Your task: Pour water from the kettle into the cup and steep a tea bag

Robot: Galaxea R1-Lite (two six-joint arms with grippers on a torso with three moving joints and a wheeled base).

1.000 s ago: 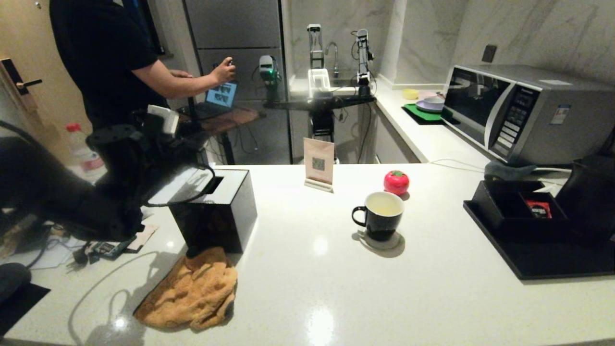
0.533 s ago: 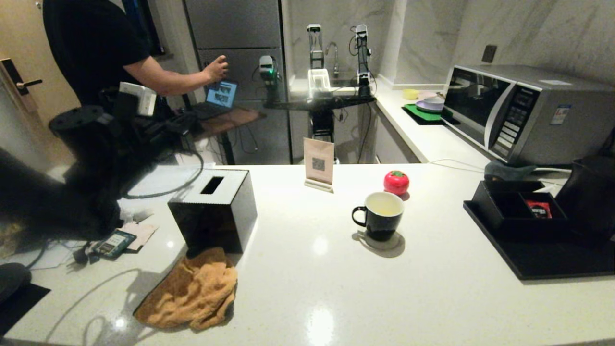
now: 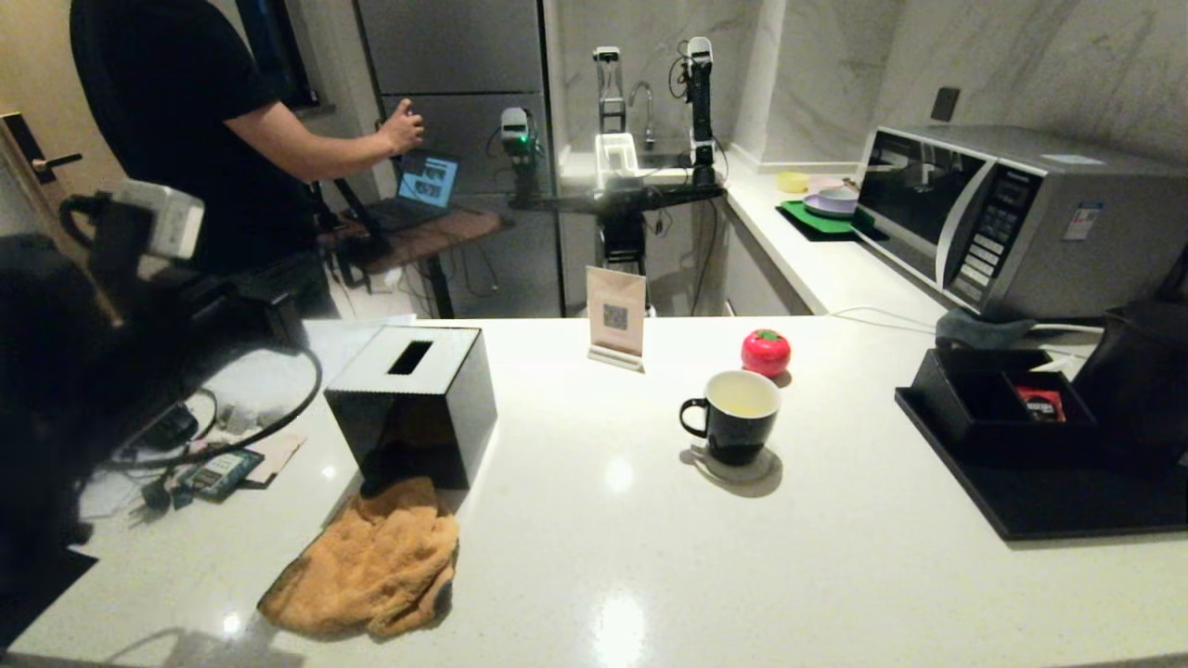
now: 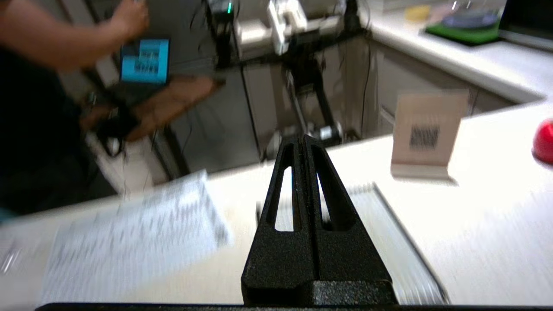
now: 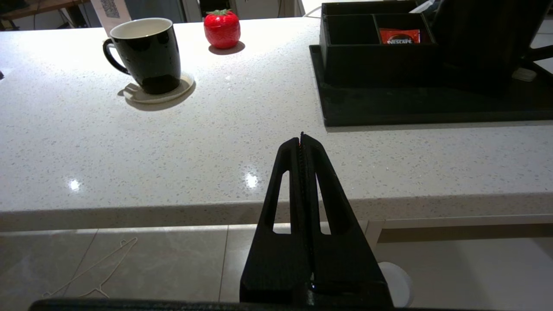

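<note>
So the cup (image 3: 733, 415) sits on a little coaster (image 3: 738, 464) near the middle of the white tabletop (image 3: 650, 557), handle pointing toward the black tissue box (image 3: 413, 404). There's pale yellowish water (image 3: 741, 397) in it. No tea bag visible anywhere.

A red strawberry-looking thing (image 3: 766, 352) is just behind the cup, and a small card stand (image 3: 615, 318) is behind that, more toward the box. On the far side of the cup from the box there's a black tray (image 3: 1039, 501) with a divided organizer (image 3: 998, 394) holding a red sachet (image 3: 1041, 403), and the kettle (image 3: 1137, 380) stands on that tray, well apart from the cup.

Left claw (image 4: 303, 140) is pressed together with nothing in it, up over the box end of the tabletop. Right claw (image 5: 302, 137) is also pressed together and empty, low in front of the tabletop edge, pointing toward the cup side.

An orange towel (image 3: 371, 561) lies against the box's front.
</note>
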